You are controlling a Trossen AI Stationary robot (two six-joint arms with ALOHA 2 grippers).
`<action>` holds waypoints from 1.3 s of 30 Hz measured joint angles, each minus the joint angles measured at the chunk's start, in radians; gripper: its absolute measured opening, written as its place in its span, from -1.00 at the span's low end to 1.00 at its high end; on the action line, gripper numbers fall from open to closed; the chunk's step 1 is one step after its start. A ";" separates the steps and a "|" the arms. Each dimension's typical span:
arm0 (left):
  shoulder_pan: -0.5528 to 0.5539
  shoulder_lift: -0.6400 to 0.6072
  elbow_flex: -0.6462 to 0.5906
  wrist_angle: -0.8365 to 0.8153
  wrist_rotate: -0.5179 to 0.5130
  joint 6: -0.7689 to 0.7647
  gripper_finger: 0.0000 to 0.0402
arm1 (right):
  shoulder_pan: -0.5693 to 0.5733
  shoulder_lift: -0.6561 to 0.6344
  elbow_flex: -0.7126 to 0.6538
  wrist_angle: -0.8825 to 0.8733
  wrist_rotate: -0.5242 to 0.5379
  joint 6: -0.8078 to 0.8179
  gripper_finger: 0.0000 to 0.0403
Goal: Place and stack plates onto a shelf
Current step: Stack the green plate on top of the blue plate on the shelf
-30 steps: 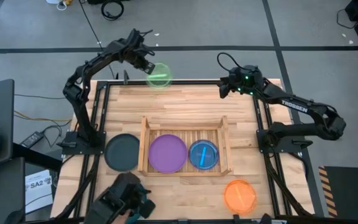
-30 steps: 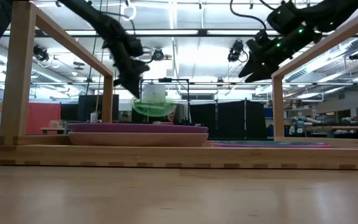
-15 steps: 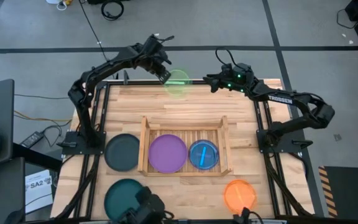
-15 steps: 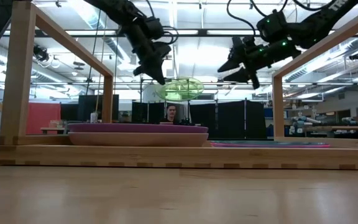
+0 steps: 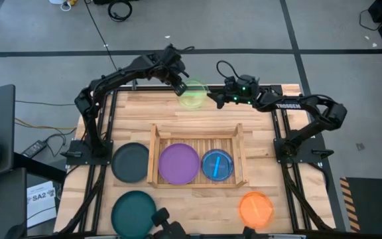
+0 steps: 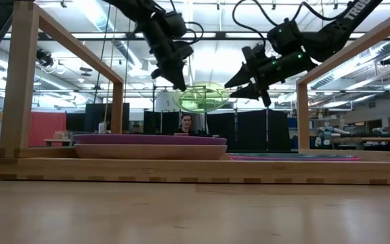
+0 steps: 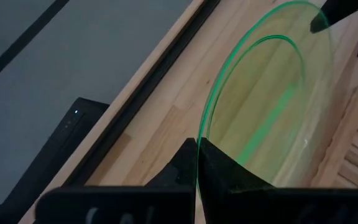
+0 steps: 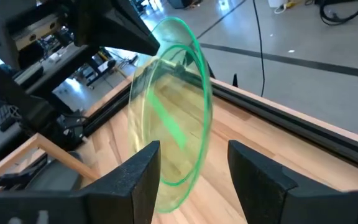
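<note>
A see-through lime green plate [image 5: 192,97] hangs in the air over the far part of the table, held by my left gripper [image 5: 182,87], which is shut on it. My right gripper [image 5: 211,99] is open at the plate's opposite side; in the right wrist view its two fingers [image 8: 143,168] stand on either side of the plate's edge [image 8: 178,182]. The shelf [image 5: 155,157], a slatted wooden tray, lies mid-table. In it a purple plate [image 5: 179,163] and a smaller blue plate [image 5: 217,165] lie flat. My left gripper pinches the green plate's rim [image 7: 199,132] between its two shut fingers, on the side toward the table's left. The fingers slant down from the far left. The plate is lifted clear of the table and hangs nearly level, slightly tilted [image 6: 202,98].
A dark grey plate [image 5: 130,162] lies on the table left of the shelf. A teal plate [image 5: 133,211] lies at the near left and an orange plate [image 5: 255,208] at the near right. A black metal frame [image 6: 22,81] borders the table. A person [image 6: 187,124] shows far behind.
My left gripper has carried the green plate along the far edge toward the table's right and a little up, and the plate has turned nearly level. My right gripper has come left and down toward the plate. A teal plate has appeared at the near left.
</note>
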 joint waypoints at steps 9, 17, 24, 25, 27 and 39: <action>-0.010 0.000 0.000 0.000 -0.002 -0.059 -0.97 | 0.024 0.002 0.000 0.005 0.034 -0.005 -0.19; -0.010 0.000 0.000 0.000 -0.002 -0.077 -0.97 | 0.025 0.002 0.000 0.005 0.081 -0.005 -0.40; -0.009 0.000 0.000 0.000 -0.002 -0.077 -0.97 | 0.025 0.002 0.000 0.005 0.091 -0.005 -0.69; -0.009 0.000 0.000 0.000 -0.002 -0.077 -0.97 | 0.025 0.002 0.000 0.005 0.091 -0.005 -0.73; -0.009 0.000 0.000 0.000 -0.002 -0.077 -0.97 | 0.025 0.002 0.000 0.004 0.091 -0.005 -0.79; -0.009 -0.001 0.000 0.001 -0.001 -0.077 -0.96 | 0.025 0.002 0.000 0.002 0.104 -0.005 -0.97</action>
